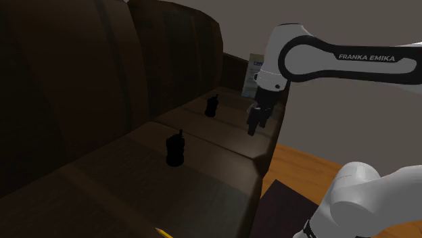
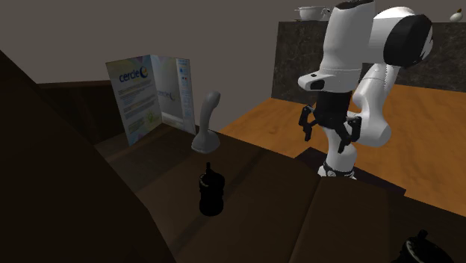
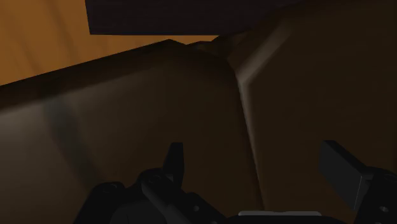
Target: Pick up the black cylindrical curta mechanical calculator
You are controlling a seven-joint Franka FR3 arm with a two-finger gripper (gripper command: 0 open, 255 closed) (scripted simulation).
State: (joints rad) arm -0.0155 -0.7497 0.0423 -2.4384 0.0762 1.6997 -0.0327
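Dark brown sofa point(image 1: 101, 88) upholstery takes up most of the shoulder view, the seat running from the lower left toward the middle, with orange wood floor point(image 1: 304, 159) at the right. Two black cylinders stand upright on the seat, each with a small crank on top: the nearer cylinder point(image 1: 175, 149) left of centre, and the farther cylinder point(image 1: 212, 106) above and right of it. They look alike, and I cannot tell which is the calculator. A pale brochure point(image 1: 253, 73) stands beyond the farther one. The white arm point(image 1: 338, 61) comes in from the upper right. Its gripper point(image 1: 254, 125) hangs near the seat's front edge, right of the farther cylinder and apart from it.

In the second exterior view the farther cylinder point(image 2: 210, 193) stands at lower centre. The brochure point(image 2: 149, 96) is at the upper left, with a grey curved figure point(image 2: 205, 128) just beside it. The nearer cylinder point(image 2: 422, 250) sits in the lower right corner, partly cut off. Right of centre the gripper point(image 2: 329, 134) points down with its fingers spread and nothing between them, well apart from both cylinders. A dark counter point(image 2: 299, 60) with a pot point(image 2: 310, 13) lies across the top.

In the wrist view the fingers point(image 3: 173, 159) stand wide apart and empty. Beyond them runs the seam point(image 3: 245, 108) between two cushions, and past the seat's edge lie the floor point(image 3: 38, 38) and a dark box point(image 3: 178, 16).
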